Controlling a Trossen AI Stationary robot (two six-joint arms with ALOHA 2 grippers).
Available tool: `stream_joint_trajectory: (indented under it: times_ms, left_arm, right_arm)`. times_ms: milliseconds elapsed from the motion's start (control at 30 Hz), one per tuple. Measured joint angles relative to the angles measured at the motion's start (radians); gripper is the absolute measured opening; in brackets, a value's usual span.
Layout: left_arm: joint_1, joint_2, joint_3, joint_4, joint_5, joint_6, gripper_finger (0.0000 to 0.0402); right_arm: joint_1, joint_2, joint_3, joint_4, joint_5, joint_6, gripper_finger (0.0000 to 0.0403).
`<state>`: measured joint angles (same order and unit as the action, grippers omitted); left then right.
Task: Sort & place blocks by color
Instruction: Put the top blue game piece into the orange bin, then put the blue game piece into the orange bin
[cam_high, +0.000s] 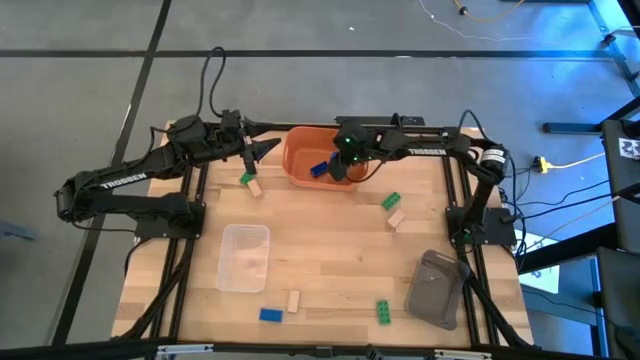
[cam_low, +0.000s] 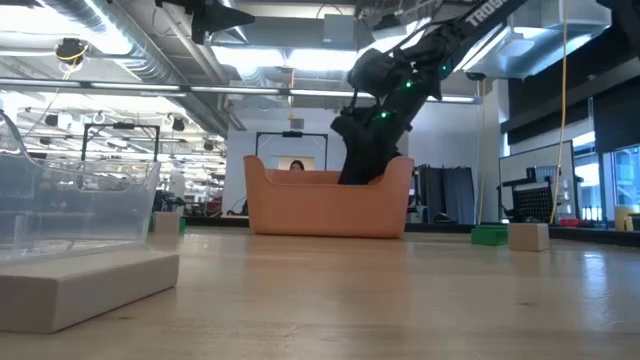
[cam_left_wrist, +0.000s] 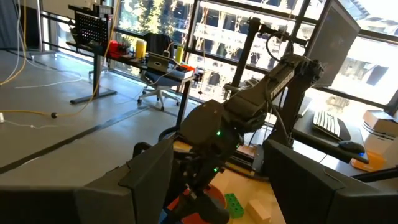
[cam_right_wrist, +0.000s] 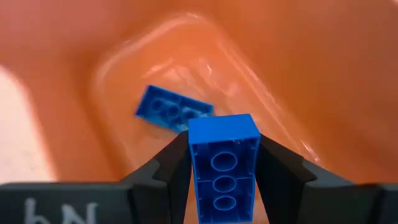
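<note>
My right gripper (cam_high: 340, 165) reaches down into the orange bin (cam_high: 300, 150) and is shut on a blue block (cam_right_wrist: 224, 165). A second blue block (cam_right_wrist: 174, 109) lies flat on the bin's floor beneath it. My left gripper (cam_high: 262, 150) hovers open just left of the bin, touching nothing. A green block (cam_high: 246, 178) and a tan block (cam_high: 255, 187) lie on the table below it. Another green (cam_high: 390, 201) and tan (cam_high: 397, 217) pair lies right of the bin. Blue (cam_high: 270, 314), tan (cam_high: 293, 301) and green (cam_high: 383, 312) blocks lie near the near edge. My right gripper pinches the blue block by its two long side walls (cam_right_wrist: 194, 168), one finger (cam_right_wrist: 165, 174) on each side, coming from above and pointing down into the bin. The block's hollow underside faces the wrist camera. It is lifted clear above the bin floor.
A clear tray (cam_high: 245, 257) sits left of the table's middle and a grey tray (cam_high: 438, 288) near the right near corner. The orange bin's walls (cam_low: 330, 205) surround the right gripper. Open wood lies between the trays.
</note>
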<state>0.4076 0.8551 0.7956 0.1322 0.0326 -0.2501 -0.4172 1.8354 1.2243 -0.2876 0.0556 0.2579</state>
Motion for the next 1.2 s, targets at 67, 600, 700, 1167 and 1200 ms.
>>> stream_joint_trajectory:
  times_ms: [67,600,700,1167,1200]
  left_arm:
    - [0.0,0.0,0.0,0.0,-0.002,0.0,0.0244]
    - [0.0,0.0,0.0,0.0,-0.006,0.0,0.0244]
    - [0.0,0.0,0.0,-0.001,-0.006,0.0,0.0244]
    - [0.0,0.0,0.0,-0.013,-0.006,-0.003,0.0244]
    - [0.0,0.0,0.0,-0.013,-0.006,-0.002,0.0244]
  right_arm:
    - [-0.004,0.01,0.0,0.0,0.004,0.002,0.015]
    - [-0.005,0.018,0.0,0.014,0.004,-0.012,0.0199]
    - [-0.005,0.018,0.0,0.017,0.005,-0.032,0.0238]
    - [-0.004,-0.18,-0.001,-0.047,-0.108,-0.12,0.0286]
    - [0.002,-0.211,-0.003,-0.066,-0.134,-0.132,0.0284]
